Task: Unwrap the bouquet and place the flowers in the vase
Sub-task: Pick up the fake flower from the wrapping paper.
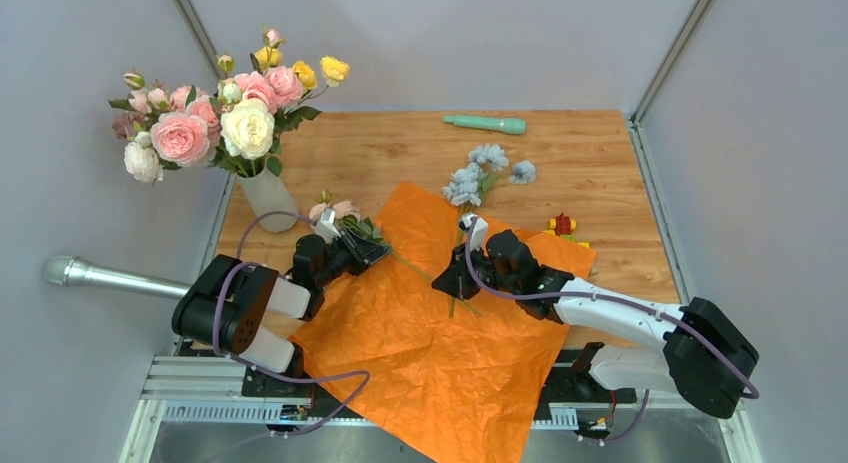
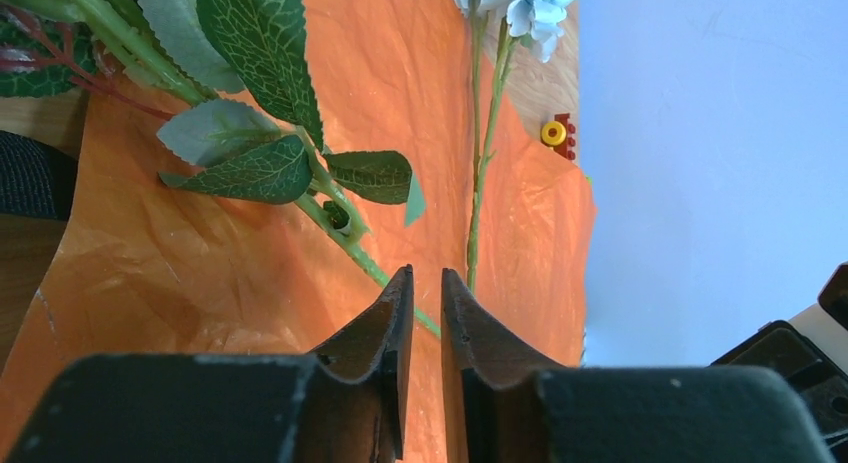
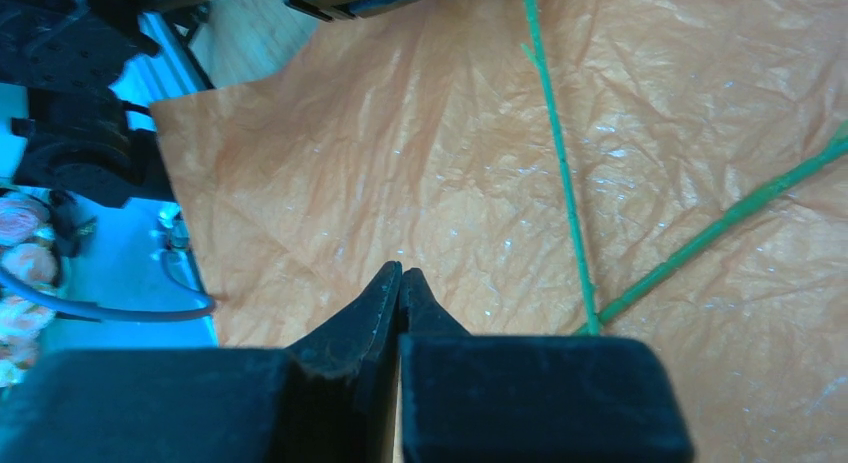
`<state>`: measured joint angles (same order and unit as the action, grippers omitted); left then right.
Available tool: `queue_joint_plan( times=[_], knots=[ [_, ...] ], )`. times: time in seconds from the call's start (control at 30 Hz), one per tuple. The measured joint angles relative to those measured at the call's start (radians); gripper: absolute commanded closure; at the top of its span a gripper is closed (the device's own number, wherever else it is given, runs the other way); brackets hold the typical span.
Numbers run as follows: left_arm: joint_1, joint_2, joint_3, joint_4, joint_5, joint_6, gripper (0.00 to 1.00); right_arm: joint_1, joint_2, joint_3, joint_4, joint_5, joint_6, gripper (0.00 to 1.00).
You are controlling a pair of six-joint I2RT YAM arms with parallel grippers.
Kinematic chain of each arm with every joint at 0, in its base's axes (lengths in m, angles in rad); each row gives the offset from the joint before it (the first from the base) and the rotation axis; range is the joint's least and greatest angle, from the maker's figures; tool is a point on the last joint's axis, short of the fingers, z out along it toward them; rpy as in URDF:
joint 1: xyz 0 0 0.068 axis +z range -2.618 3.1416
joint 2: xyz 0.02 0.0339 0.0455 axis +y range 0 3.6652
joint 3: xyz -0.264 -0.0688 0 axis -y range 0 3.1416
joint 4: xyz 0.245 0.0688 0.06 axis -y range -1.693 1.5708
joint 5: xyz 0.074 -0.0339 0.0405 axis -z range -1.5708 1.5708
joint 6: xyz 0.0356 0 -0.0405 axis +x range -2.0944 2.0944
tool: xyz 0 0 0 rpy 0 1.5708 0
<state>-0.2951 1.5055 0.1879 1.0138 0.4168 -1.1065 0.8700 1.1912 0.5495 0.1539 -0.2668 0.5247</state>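
Note:
The orange paper (image 1: 420,333) lies unfolded on the table. The off-white vase (image 1: 268,195) at the back left holds several pink, white and yellow flowers (image 1: 215,118). A pink flower (image 1: 335,210) with a leafy stem (image 2: 350,245) lies beyond the paper's back-left edge, its stem running onto the paper. My left gripper (image 1: 370,251) (image 2: 426,273) is over that stem, its jaws nearly together, and the stem crosses the narrow gap at the tips. Pale blue flowers (image 1: 478,173) lie at the paper's far edge, their stem (image 2: 480,183) running down the sheet. My right gripper (image 1: 450,281) (image 3: 402,271) is shut and empty, low over the paper, beside two crossing stems (image 3: 560,163).
A teal stick (image 1: 485,123) lies at the back of the table. Small coloured toy blocks (image 1: 563,224) (image 2: 555,133) sit just right of the paper. A grey metal tube (image 1: 100,276) juts in from the left. The paper's near corner hangs over the table's front edge.

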Motion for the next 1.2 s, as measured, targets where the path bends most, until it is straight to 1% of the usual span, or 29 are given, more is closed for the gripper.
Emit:
queue_joint_plan(
  times=[0.03,0.07,0.13,0.17,0.2,0.23,0.27,0.3,0.33,0.43,0.5,0.57,0.77,0.87,0.93,1.07,1.2],
  knots=[
    [0.0,-0.001,0.0,-0.002,-0.001,0.004,0.68,0.0,0.002,0.001,-0.003,0.004,-0.005,0.89],
    [0.0,-0.005,0.0,-0.009,-0.004,0.009,0.65,0.005,0.013,0.008,-0.016,0.016,-0.018,0.84],
    [-0.001,-0.027,0.0,-0.037,-0.01,0.026,0.54,0.018,0.052,0.035,-0.045,0.044,-0.046,0.77],
    [-0.001,-0.051,0.001,-0.065,-0.016,0.04,0.52,0.032,0.086,0.061,-0.063,0.064,-0.071,0.73],
    [-0.002,-0.083,0.002,-0.101,-0.023,0.059,0.47,0.048,0.131,0.096,-0.084,0.087,-0.101,0.69],
    [-0.003,-0.121,0.006,-0.146,-0.034,0.079,0.44,0.066,0.175,0.13,-0.098,0.106,-0.129,0.65],
    [-0.003,-0.154,0.01,-0.18,-0.042,0.101,0.38,0.08,0.218,0.164,-0.109,0.121,-0.152,0.63],
    [-0.004,-0.213,0.022,-0.258,-0.058,0.134,0.35,0.093,0.258,0.197,-0.116,0.135,-0.176,0.6],
    [-0.004,-0.266,0.031,-0.312,-0.072,0.163,0.29,0.103,0.299,0.23,-0.12,0.148,-0.199,0.58],
    [-0.004,-0.404,0.056,-0.451,-0.121,0.238,0.2,0.122,0.394,0.31,-0.124,0.183,-0.258,0.53],
    [-0.002,-0.477,0.067,-0.531,-0.152,0.283,0.16,0.127,0.444,0.345,-0.124,0.207,-0.293,0.5],
    [0.005,-0.518,0.069,-0.597,-0.168,0.316,0.13,0.129,0.485,0.369,-0.123,0.237,-0.326,0.48],
    [0.052,-0.529,0.069,-0.732,-0.159,0.362,0.1,0.129,0.578,0.422,-0.129,0.32,-0.401,0.46],
    [0.063,-0.55,0.06,-0.759,-0.155,0.366,0.1,0.129,0.617,0.453,-0.132,0.353,-0.428,0.47],
    [0.065,-0.571,0.049,-0.767,-0.151,0.367,0.1,0.129,0.635,0.469,-0.132,0.368,-0.443,0.53],
    [0.066,-0.615,0.03,-0.792,-0.142,0.369,0.1,0.129,0.678,0.505,-0.132,0.385,-0.471,0.72],
    [0.066,-0.662,0.022,-0.832,-0.138,0.372,0.09,0.129,0.708,0.528,-0.128,0.386,-0.486,0.98]
  ],
)
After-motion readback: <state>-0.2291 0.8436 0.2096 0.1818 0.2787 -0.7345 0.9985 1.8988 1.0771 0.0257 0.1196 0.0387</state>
